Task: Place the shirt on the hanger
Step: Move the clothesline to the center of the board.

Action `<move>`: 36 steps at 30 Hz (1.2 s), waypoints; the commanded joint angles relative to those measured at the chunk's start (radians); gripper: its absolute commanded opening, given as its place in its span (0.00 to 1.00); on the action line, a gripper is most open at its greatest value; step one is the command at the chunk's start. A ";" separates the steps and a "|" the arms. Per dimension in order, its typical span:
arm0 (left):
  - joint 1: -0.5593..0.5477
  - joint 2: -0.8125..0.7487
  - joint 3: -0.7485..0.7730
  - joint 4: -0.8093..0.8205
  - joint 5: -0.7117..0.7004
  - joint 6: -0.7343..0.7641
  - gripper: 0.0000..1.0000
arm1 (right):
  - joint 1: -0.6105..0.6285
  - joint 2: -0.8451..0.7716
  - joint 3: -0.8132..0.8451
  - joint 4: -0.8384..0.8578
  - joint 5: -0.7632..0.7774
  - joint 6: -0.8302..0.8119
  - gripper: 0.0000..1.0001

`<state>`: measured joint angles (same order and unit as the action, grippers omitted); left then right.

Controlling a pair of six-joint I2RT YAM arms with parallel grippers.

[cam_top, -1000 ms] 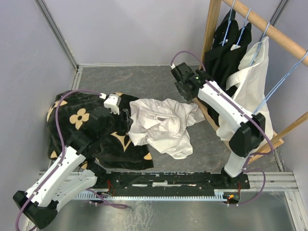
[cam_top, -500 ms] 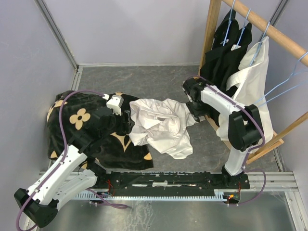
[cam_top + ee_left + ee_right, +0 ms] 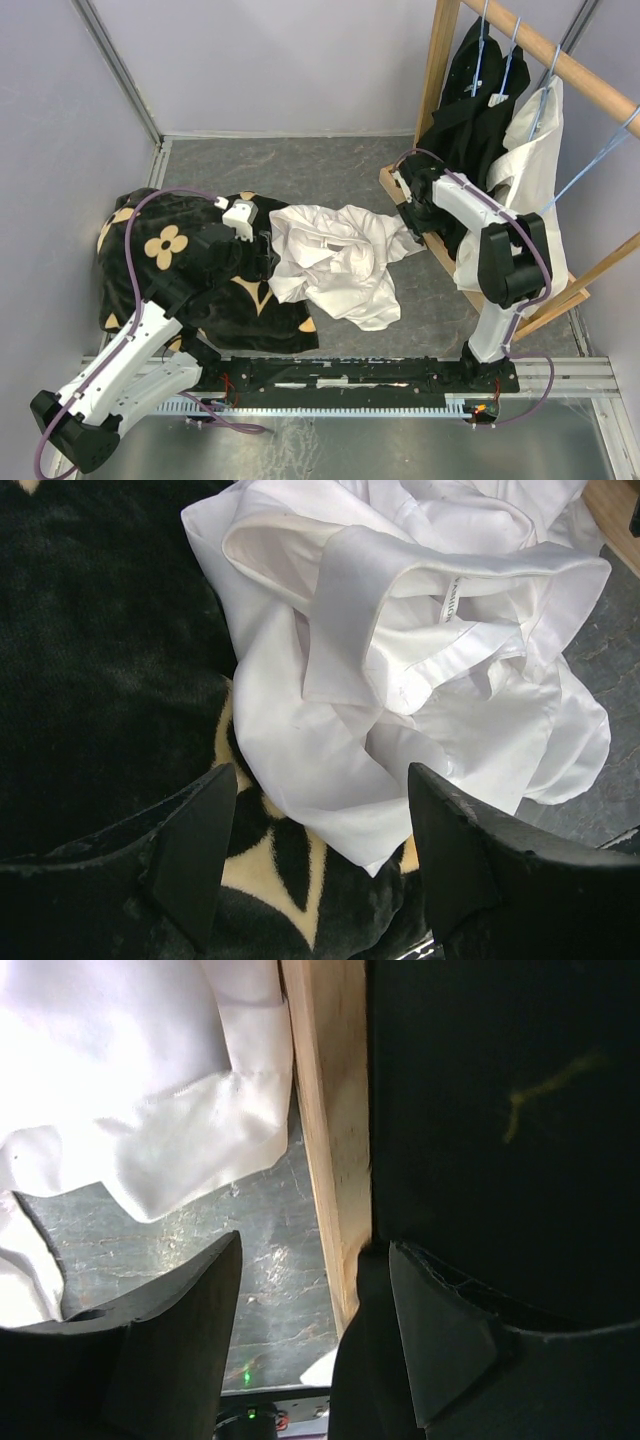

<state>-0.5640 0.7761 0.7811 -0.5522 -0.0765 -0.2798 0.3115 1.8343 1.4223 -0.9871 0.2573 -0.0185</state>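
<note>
1. Top view: the shirt (image 3: 335, 255) lies crumpled at the centre of the frame, partly on the grey desk (image 3: 300, 165) and partly on the black flowered cloth (image 3: 165, 245). The left gripper (image 3: 262, 245) sits at its left edge and the right gripper (image 3: 414, 222) at its right, beside the wooden rack (image 3: 440, 60). A bare hanger (image 3: 598, 155) hangs at far right. The work looks to be at the pick-up stage, with nothing on the hanger yet.
2. Left wrist view: the left gripper (image 3: 320, 780) is spread apart and empty. Thin white folds fill the frame above it, with the collar and neck label (image 3: 450, 592) at upper right. A grip near that collar seems the sensible next move.
3. Right wrist view: the right gripper (image 3: 315, 1250) is also apart, holding nothing and straddling the rack's base rail (image 3: 325, 1110). A shirt hem (image 3: 130, 1080) shows at upper left. It probably needs to shift leftward to catch cloth.
</note>
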 commanded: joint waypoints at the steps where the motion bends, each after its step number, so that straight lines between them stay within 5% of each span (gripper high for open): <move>1: 0.003 0.008 -0.003 0.033 -0.006 0.031 0.75 | -0.024 0.038 0.021 0.063 -0.026 -0.095 0.68; 9: 0.004 0.011 -0.006 0.034 -0.008 0.033 0.75 | -0.038 0.110 0.042 0.105 -0.102 -0.163 0.49; 22: 0.004 0.013 -0.005 0.034 0.007 0.035 0.75 | -0.045 0.178 0.065 0.146 -0.154 -0.223 0.33; 27: 0.002 0.013 -0.005 0.033 0.014 0.036 0.74 | -0.044 0.156 0.083 0.206 -0.271 -0.268 0.02; 36: 0.001 0.018 -0.005 0.033 0.017 0.034 0.74 | -0.044 0.218 0.205 0.204 -0.319 -0.404 0.00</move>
<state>-0.5640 0.7925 0.7731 -0.5518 -0.0746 -0.2790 0.2371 2.0163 1.5028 -0.9245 0.1036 -0.2966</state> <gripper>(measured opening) 0.744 0.330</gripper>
